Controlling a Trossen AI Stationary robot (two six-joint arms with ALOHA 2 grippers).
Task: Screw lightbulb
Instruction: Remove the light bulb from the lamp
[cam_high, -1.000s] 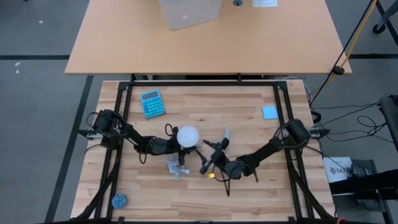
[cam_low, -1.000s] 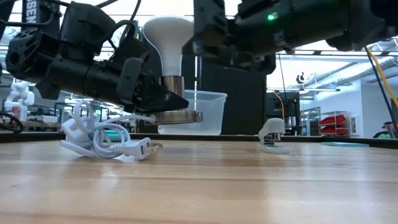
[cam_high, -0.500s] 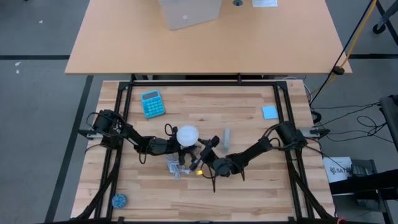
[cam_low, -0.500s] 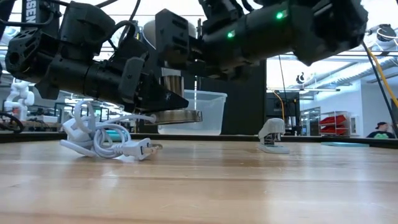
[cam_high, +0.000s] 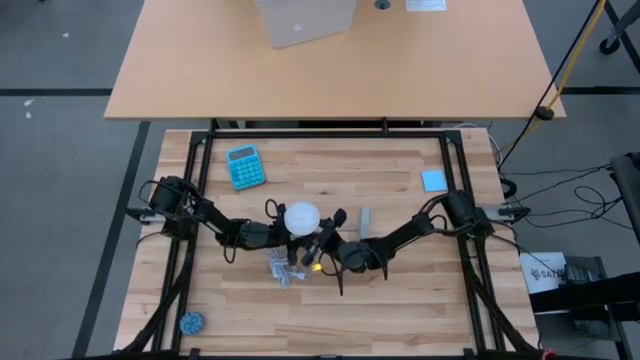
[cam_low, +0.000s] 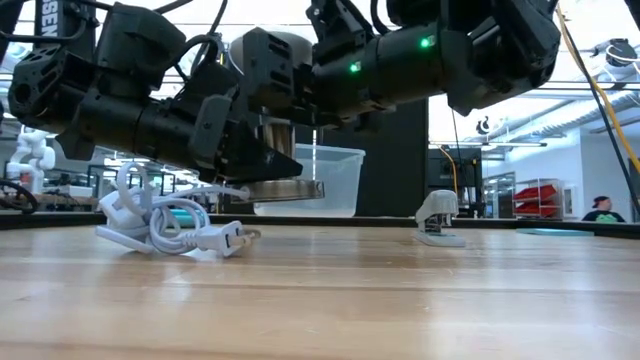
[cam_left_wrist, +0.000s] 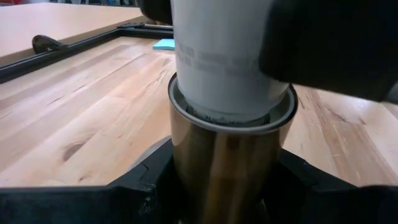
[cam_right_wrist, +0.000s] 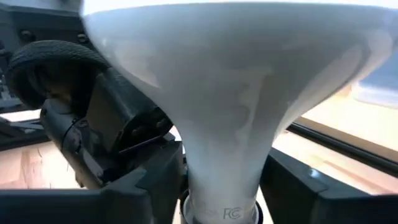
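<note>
Bulb seated in the socket, both grippers at it.

The left gripper (cam_high: 283, 236) pinches the metal socket (cam_left_wrist: 227, 155) from both sides, holding it upright just above the table (cam_high: 400, 300), likely so it cannot spin while the bulb turns. The bulb (cam_high: 302, 217) stands dome-up with its neck down in the socket mouth. The right gripper (cam_high: 322, 244) reaches in from the other side, its fingers flanking the bulb's narrow neck; whether they are pressing it or just spread around it, I cannot tell. The white cord (cam_low: 165, 228) lies coiled on the table beside the socket, slack and out of the way.
</note>
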